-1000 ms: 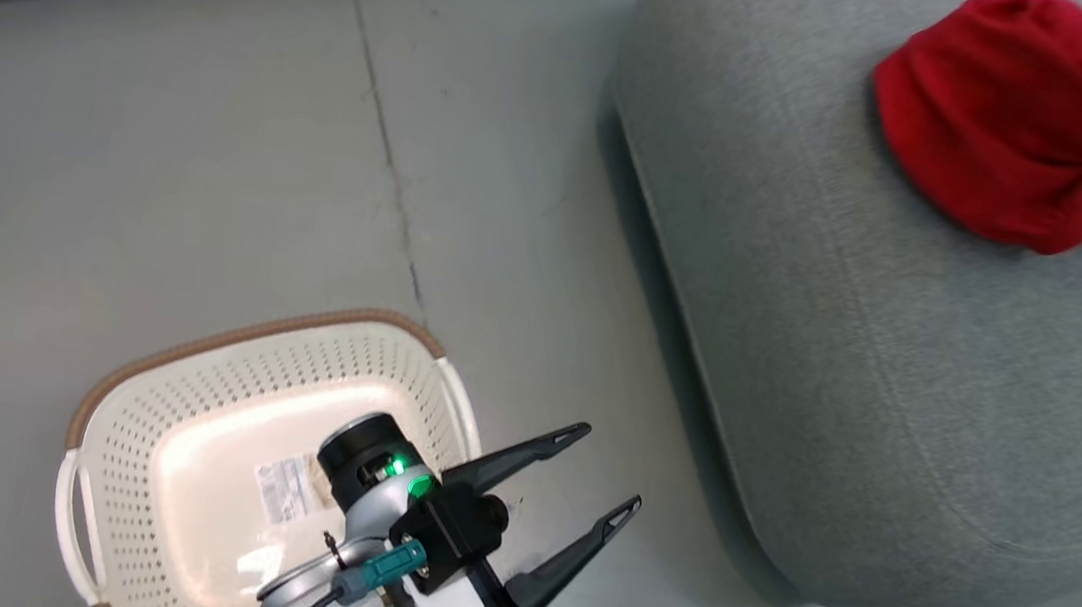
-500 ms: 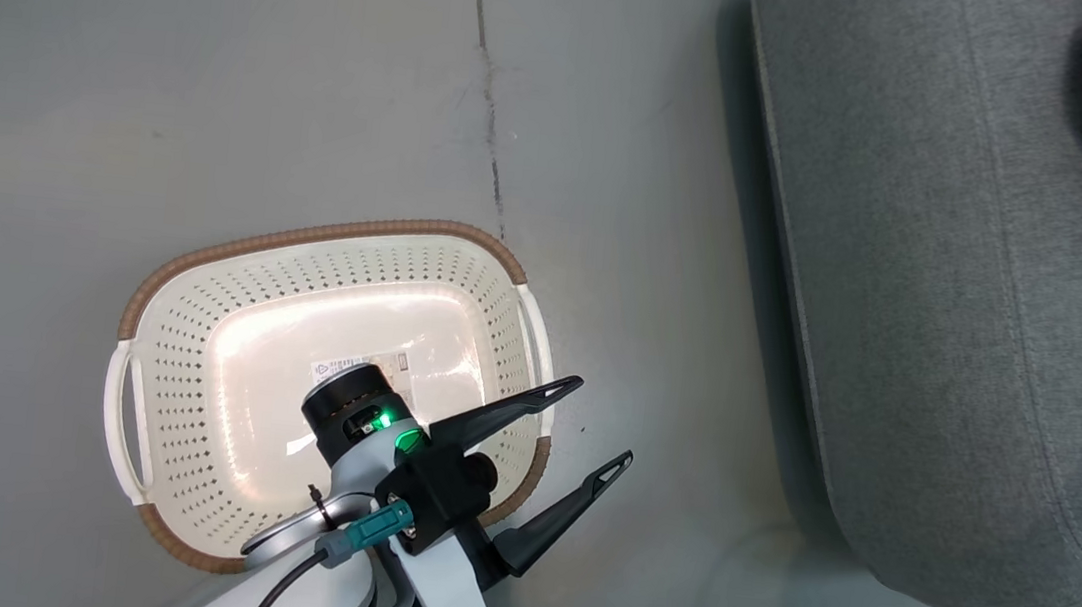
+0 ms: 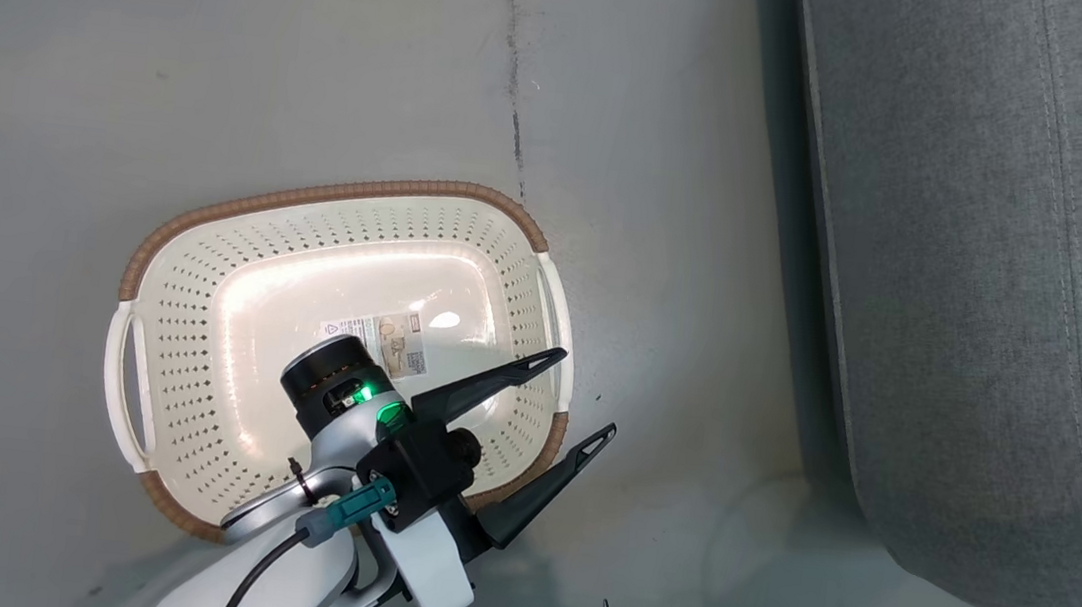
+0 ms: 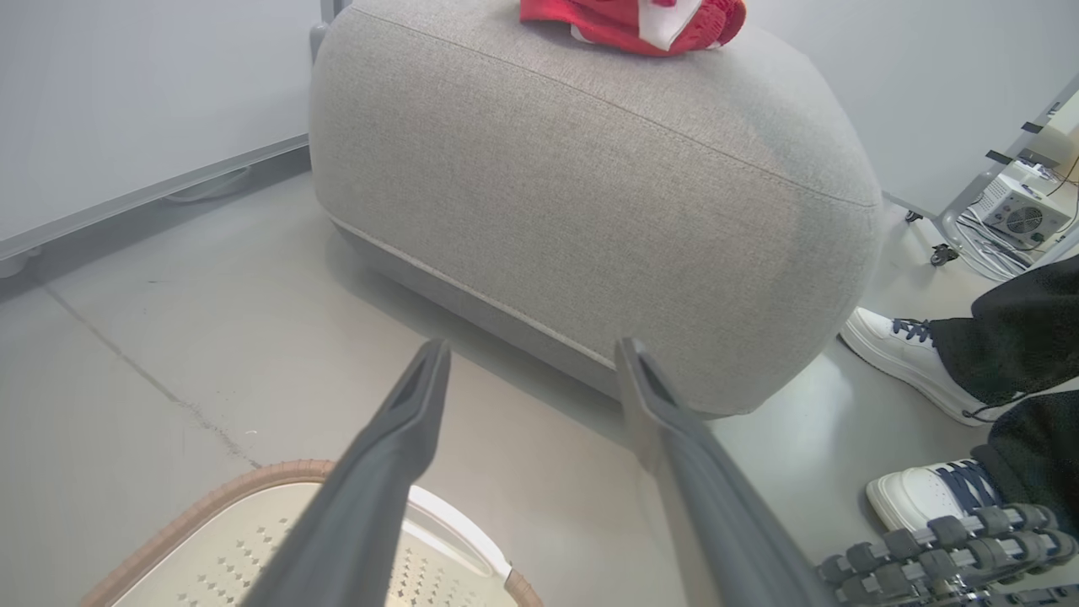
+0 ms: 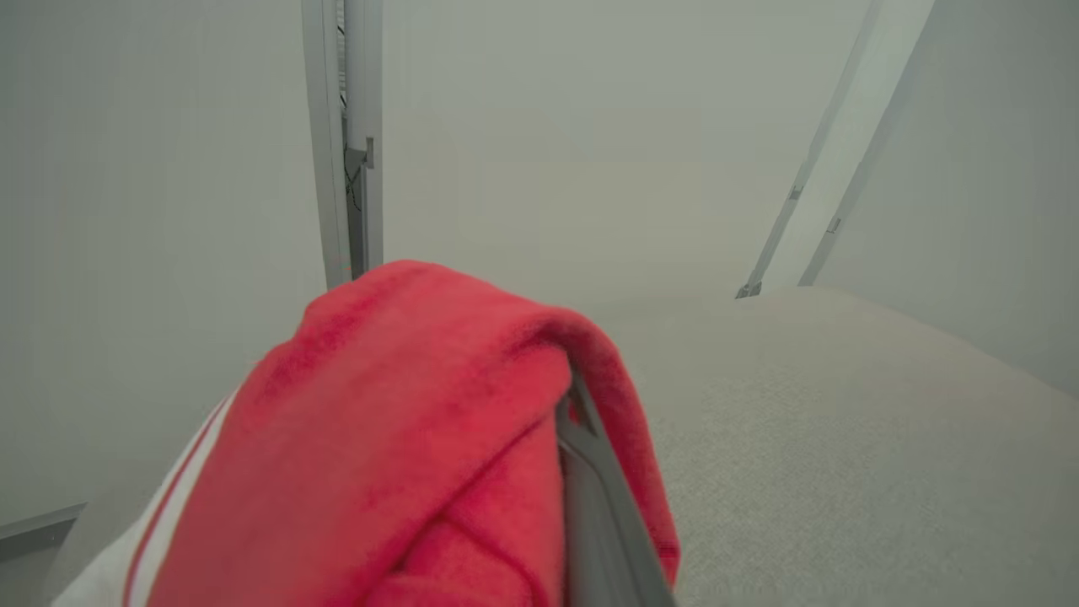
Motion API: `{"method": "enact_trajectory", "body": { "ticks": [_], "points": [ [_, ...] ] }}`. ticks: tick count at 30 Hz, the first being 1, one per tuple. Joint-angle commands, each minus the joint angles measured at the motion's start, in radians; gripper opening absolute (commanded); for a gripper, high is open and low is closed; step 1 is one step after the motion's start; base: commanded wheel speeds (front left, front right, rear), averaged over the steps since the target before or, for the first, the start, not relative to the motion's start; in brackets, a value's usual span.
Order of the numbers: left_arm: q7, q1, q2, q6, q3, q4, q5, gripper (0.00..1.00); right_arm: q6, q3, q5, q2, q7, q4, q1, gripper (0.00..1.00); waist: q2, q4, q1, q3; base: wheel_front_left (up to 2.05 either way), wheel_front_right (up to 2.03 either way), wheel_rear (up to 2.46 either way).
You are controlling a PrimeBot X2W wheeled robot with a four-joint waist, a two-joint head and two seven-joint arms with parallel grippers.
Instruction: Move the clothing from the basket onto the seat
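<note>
Red clothing (image 5: 405, 438) seemingly pinched in closed right claw (image 5: 575, 421); left claw (image 3: 585, 394) wide, at basket (image 3: 199, 308) rim.

One label, no readable print

A white paper label (image 3: 383, 342) lies flat on the floor of the basket (image 3: 206, 238), a little left of centre in the lower half of the head view. It carries a small triangle mark at its left end, rows of fine print, and what looks like a dark square code at its lower right. All of it is too small to read.
</note>
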Motion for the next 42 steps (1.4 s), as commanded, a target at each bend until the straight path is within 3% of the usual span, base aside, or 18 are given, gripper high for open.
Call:
{"method": "enact_trajectory", "body": {
  "ticks": [1,7,15,16,18,31,42],
  "points": [
    [-0.004,-0.011,0.009,-0.001,0.005,-0.001,0.006,1.00,0.000,-0.011,-0.020,0.007,-0.001,0.028,0.010,0.00,0.0000,0.001,0.0000,0.006,0.00,0.00,0.00],
    [-0.004,-0.011,0.012,-0.001,0.002,0.001,0.005,1.00,0.000,-0.027,-0.097,0.020,-0.001,0.166,0.011,0.00,0.0000,0.002,0.0000,0.015,0.00,0.00,0.00],
    [-0.004,-0.013,0.013,-0.001,0.009,0.007,0.001,1.00,0.000,-0.034,-0.128,0.029,-0.001,0.248,-0.014,0.00,0.0000,-0.002,0.0000,0.009,0.00,0.00,0.00],
    [-0.004,-0.012,0.012,-0.001,0.009,0.009,0.000,1.00,0.000,-0.035,-0.131,0.028,-0.001,0.252,-0.017,0.19,0.0000,-0.003,0.0000,0.006,0.00,0.00,0.00],
    [-0.004,-0.014,0.007,-0.001,0.005,0.008,0.001,1.00,0.000,-0.042,-0.140,0.021,-0.001,0.239,-0.017,1.00,0.0000,-0.003,0.0000,-0.003,0.00,0.00,0.00],
    [-0.004,0.014,-0.025,-0.001,0.005,0.019,-0.014,1.00,0.000,0.000,-0.137,0.016,-0.001,0.258,0.049,1.00,0.0000,-0.006,0.0000,-0.114,0.00,0.00,0.00],
    [-0.004,0.068,-0.084,-0.001,0.013,0.036,-0.035,1.00,0.000,0.117,-0.104,-0.013,0.027,0.374,0.105,1.00,0.0000,-0.010,0.0000,-0.255,0.00,0.00,0.00]
  ]
}}
